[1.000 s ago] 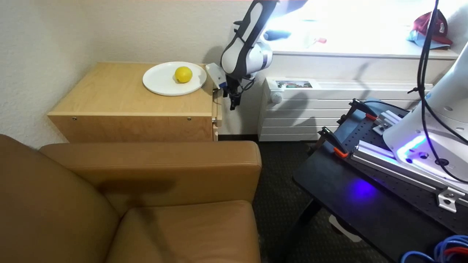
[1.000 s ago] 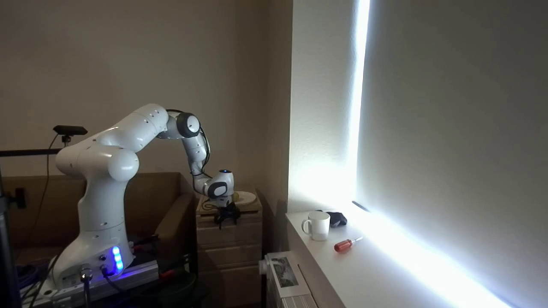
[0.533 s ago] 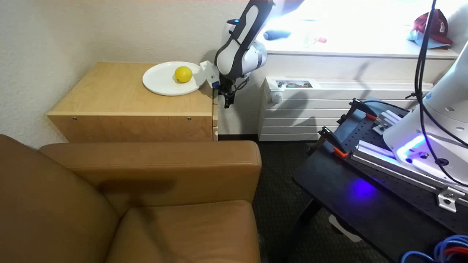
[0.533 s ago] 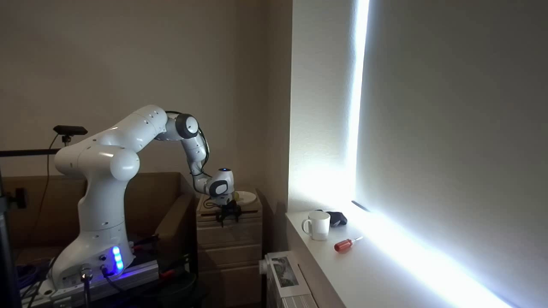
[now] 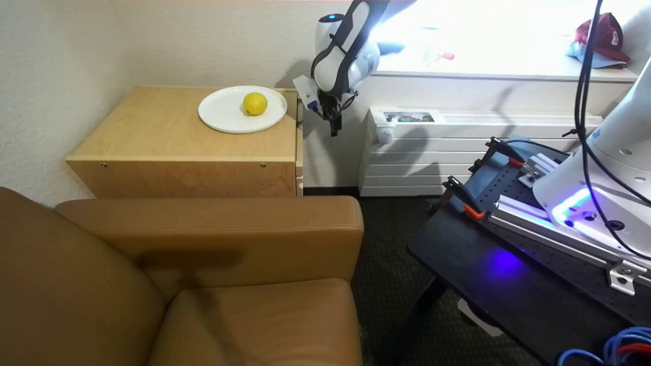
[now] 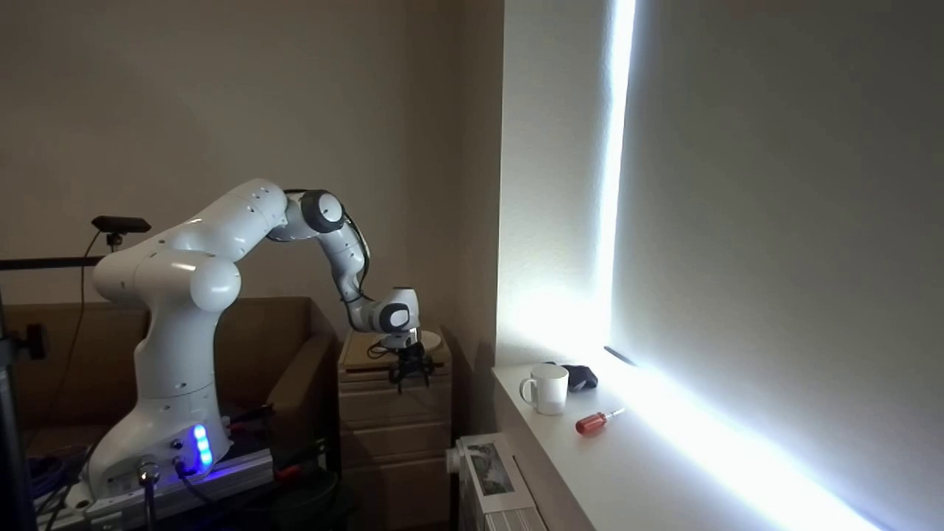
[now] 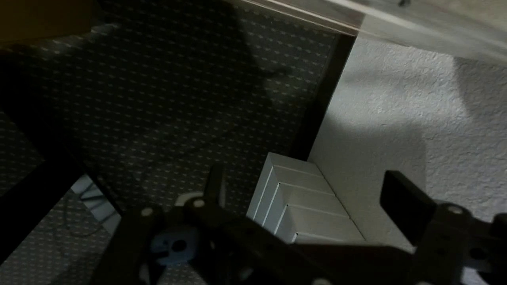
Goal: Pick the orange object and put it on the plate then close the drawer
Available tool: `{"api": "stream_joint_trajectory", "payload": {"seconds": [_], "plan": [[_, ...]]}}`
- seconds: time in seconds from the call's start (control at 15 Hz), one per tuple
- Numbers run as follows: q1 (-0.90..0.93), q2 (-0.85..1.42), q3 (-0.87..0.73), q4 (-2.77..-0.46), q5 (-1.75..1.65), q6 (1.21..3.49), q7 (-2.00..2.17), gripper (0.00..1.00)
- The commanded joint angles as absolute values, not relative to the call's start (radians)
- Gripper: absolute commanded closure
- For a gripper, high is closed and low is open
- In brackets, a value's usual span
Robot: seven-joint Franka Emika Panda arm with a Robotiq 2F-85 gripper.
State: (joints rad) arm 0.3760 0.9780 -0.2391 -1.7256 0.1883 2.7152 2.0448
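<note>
Wrist view shows the gripper (image 7: 307, 190), jaws spread and empty, presumably because the lemon (image 5: 255, 103) already sits on the plate (image 5: 219, 109) and the drawer (image 5: 299, 152) looks almost flush in the exterior views.

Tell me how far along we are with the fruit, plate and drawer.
Done: the yellow fruit sits on the white plate, and the top drawer looks about flush with the front below. In hand: nothing; the open gripper hangs empty. Left: perhaps only confirming full closure, hard to judge edge-on.
</note>
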Motion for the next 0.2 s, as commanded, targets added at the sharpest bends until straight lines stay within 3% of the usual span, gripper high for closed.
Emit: {"api": "stream_joint_trajectory", "payload": {"seconds": [0.0,0.13], "plan": [[0.342,0.961,-0.207,-1.729,0.155,2.712,2.036,0.0],[0.317,0.925,-0.179,-1.746,0.157,2.705,1.995,0.0]]}}
